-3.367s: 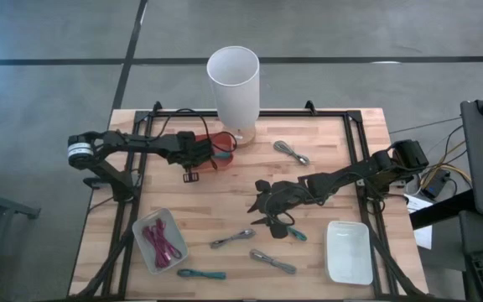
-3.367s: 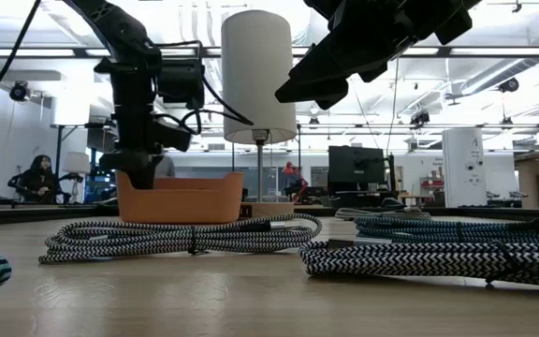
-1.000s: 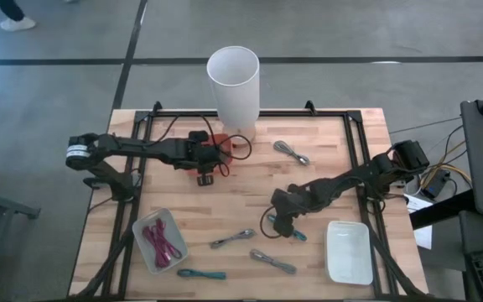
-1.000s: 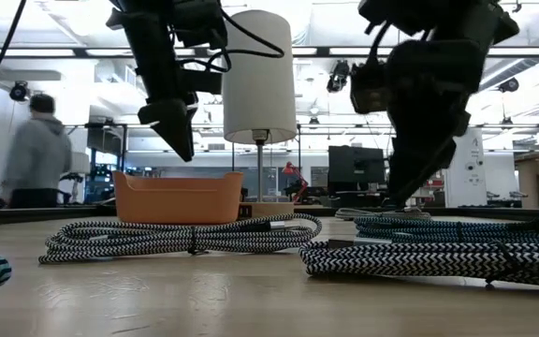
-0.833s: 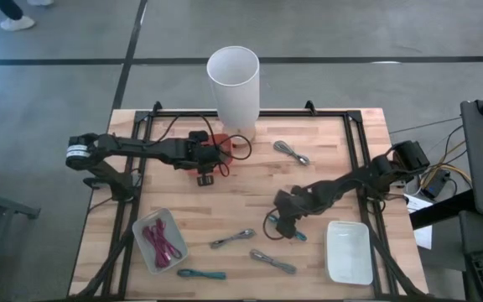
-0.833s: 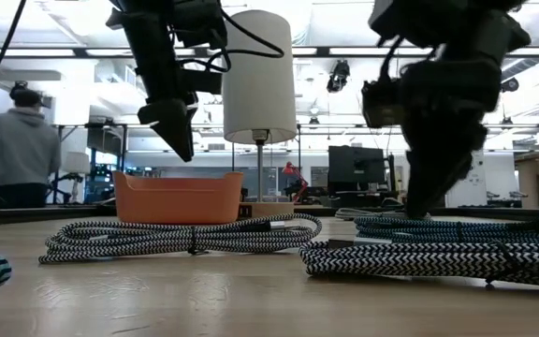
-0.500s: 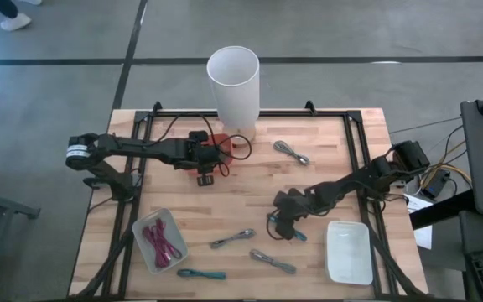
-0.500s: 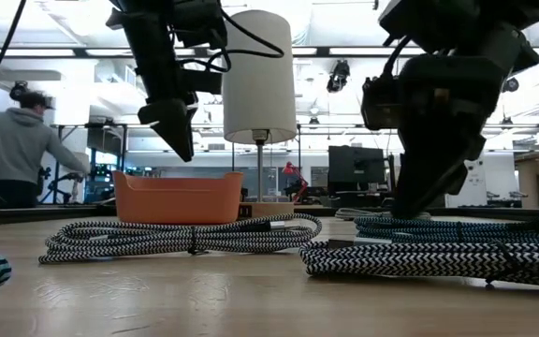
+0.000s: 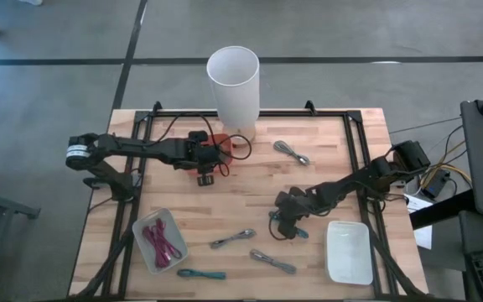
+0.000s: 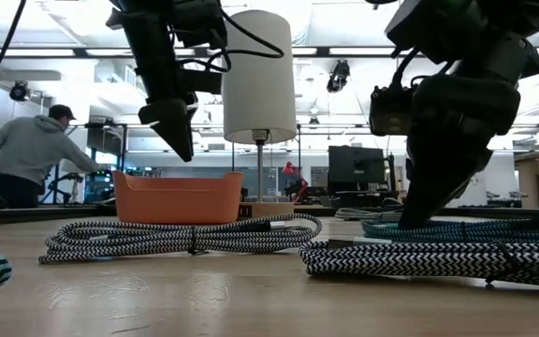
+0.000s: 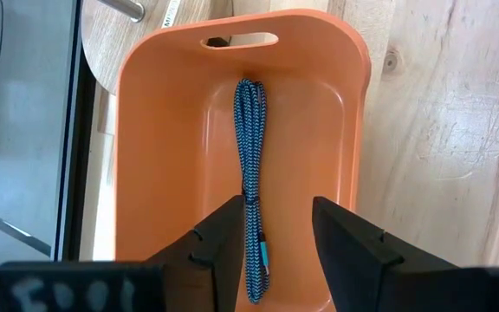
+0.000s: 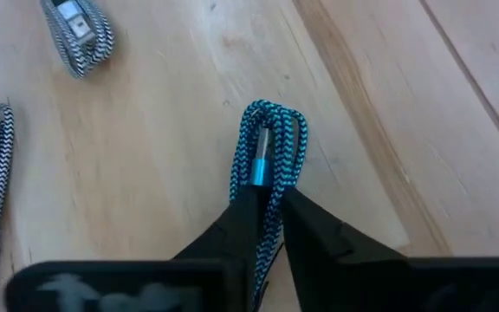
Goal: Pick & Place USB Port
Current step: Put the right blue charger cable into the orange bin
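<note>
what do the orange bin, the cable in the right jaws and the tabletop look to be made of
Orange bin: likely moulded plastic, matte and smooth, with rounded corners and a cut-out handle slot.
Teal cable, pinched by the right gripper: woven fabric braid in a zigzag weave; its plug looks metallic.
Tabletop: pale wood planks with visible grain and seams.

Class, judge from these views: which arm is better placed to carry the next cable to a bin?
Right. Its end effector is already closed on the teal cable, while the left end effector hangs open and empty above the orange bin.
</note>
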